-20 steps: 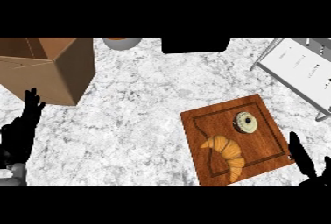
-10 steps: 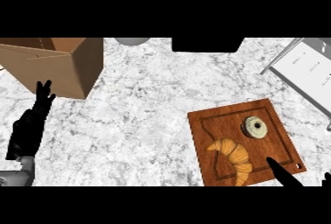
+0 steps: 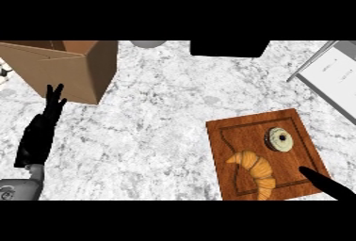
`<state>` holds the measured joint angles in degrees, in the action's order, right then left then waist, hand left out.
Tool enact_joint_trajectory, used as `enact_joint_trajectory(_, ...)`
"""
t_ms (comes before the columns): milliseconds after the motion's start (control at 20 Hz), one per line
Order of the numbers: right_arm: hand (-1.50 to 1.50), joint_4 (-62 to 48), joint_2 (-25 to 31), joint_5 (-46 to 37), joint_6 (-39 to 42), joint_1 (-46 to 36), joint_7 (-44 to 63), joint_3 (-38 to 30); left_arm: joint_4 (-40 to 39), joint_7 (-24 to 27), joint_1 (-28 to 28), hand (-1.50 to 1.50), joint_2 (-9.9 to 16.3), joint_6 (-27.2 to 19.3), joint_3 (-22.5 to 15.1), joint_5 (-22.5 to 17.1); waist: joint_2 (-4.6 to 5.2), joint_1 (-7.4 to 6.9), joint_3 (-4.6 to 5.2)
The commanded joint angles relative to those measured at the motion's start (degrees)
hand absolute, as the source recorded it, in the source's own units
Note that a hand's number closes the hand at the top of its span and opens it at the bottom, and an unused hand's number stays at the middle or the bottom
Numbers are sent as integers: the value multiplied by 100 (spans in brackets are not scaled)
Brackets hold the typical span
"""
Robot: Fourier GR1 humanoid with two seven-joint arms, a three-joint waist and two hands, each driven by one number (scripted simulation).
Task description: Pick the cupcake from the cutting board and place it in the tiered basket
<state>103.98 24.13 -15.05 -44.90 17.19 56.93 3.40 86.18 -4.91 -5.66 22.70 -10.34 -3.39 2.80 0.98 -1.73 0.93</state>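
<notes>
While the round pale-frosted cupcake [image 3: 279, 139] sits on the brown wooden cutting board [image 3: 240, 134], the right hand's [image 3: 327, 184] straight fingers lie near it — apart, not touching.

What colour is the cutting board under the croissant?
Reddish-brown wood, the cutting board shows best in the head view.

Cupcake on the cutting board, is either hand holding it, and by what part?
Nothing is held. The cupcake lies free on the cutting board; right hand is apart from it, left hand rests open.

Left hand [image 3: 43, 123] and right hand [image 3: 327, 183] outstretched
</notes>
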Motion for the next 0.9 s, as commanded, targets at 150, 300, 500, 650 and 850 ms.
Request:
enact_joint_trajectory(150,-150,374,542,-374,923,-1030,2734,-79,-32,-48,-291,0,-136,-56,-85,93,-31,-40,-42)
enact_joint_trajectory(300,-150,224,459,-374,1243,-1136,2815,-102,7,-270,-446,0,0,100,-1,-7,-45,7,-48)
enact_joint_trajectory(500,-150,112,208,-443,1450,-1300,2830,27,-364,232,-308,0,-87,81,51,13,-34,57,-34)
enact_joint_trajectory(650,-150,-43,122,-570,1647,-1434,2834,-30,-132,99,-150,0,-188,-51,-90,148,-64,30,-39)
enact_joint_trajectory(850,-150,-214,-201,-1062,1698,-1600,2837,132,-407,276,-237,0,-136,45,76,45,-59,86,-39)
